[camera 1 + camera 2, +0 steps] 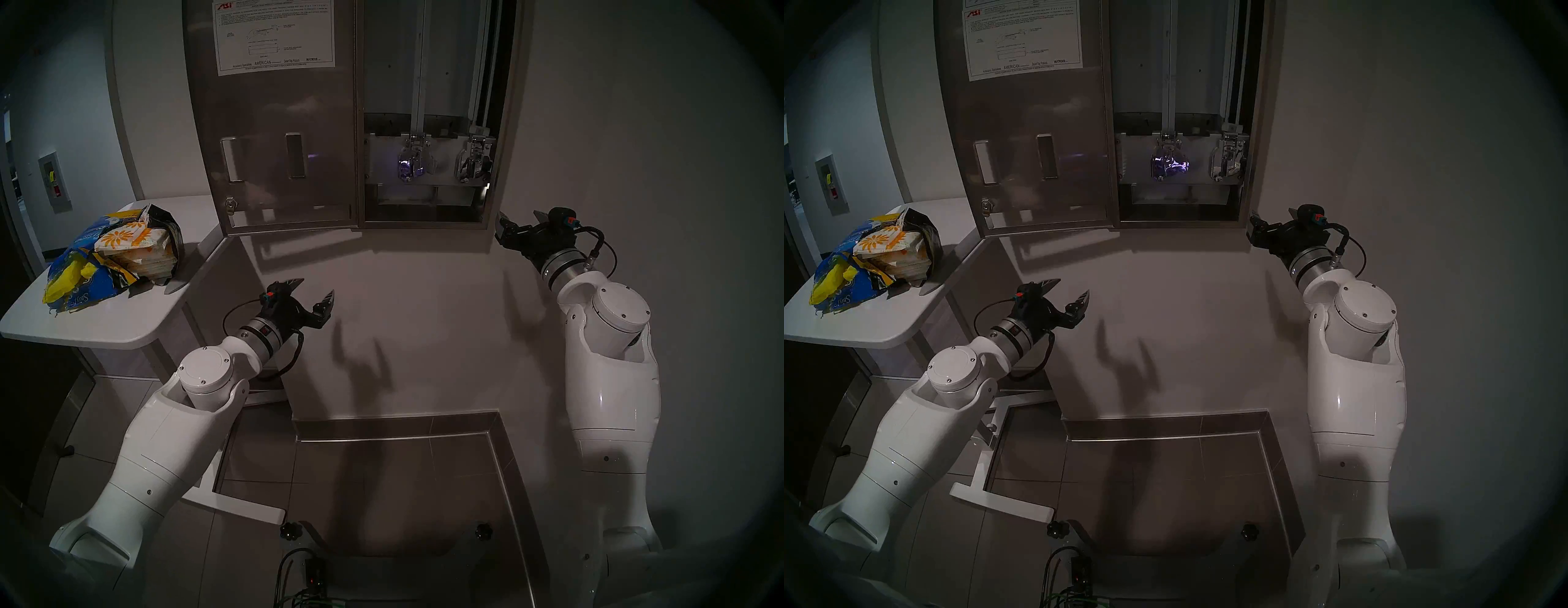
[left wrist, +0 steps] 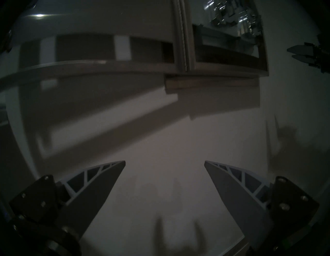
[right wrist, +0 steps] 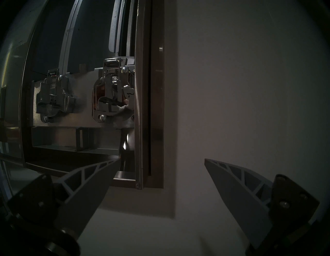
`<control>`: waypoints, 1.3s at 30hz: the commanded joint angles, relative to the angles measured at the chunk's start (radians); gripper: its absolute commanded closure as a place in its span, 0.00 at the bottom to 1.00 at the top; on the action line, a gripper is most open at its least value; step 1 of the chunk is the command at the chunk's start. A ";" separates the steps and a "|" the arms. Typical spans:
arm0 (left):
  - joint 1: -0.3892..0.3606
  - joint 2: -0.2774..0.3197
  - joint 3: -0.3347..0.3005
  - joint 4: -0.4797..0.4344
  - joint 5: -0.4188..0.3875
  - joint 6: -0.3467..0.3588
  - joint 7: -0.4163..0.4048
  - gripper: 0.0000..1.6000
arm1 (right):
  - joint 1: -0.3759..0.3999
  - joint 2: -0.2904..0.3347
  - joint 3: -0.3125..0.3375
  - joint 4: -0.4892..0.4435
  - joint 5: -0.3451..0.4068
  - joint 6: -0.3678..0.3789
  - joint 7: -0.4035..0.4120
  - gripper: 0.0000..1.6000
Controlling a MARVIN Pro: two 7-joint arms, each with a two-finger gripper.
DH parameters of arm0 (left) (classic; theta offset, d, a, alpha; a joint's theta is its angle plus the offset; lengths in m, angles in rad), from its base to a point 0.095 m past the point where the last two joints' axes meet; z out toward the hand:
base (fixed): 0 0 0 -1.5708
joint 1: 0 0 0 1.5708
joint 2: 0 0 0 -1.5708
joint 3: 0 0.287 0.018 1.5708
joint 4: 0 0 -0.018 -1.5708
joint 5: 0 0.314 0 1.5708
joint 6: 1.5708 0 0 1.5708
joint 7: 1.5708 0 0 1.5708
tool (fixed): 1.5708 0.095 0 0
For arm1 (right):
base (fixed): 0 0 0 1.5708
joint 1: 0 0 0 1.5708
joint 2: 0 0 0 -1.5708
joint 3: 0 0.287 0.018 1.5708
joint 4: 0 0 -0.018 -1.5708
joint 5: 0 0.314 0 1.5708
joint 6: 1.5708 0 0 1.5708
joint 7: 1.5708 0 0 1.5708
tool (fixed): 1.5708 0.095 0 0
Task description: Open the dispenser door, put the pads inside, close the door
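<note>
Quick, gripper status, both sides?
Left gripper: open, holding nothing.
Right gripper: open, holding nothing, beside the dispenser.

All four views are dim and grey, with a dark fisheye rim bending straight edges. Beyond the robot's left hand [image 1: 312,297] its forked shadow falls on the pale wall. A violet glint shows on one chrome lever mechanism [image 1: 410,163]. The left wrist view is soft and blurred.

A white table [image 1: 85,322] carries a torn blue-and-yellow bag [image 1: 80,271] with flower-printed pads [image 1: 127,242] stacked inside it.
</note>
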 commanded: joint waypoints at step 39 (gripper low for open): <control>-0.115 0.191 -0.218 -0.243 0.058 -0.198 -0.220 0.00 | 0.033 0.011 -0.006 -0.031 0.009 -0.008 -0.012 0.00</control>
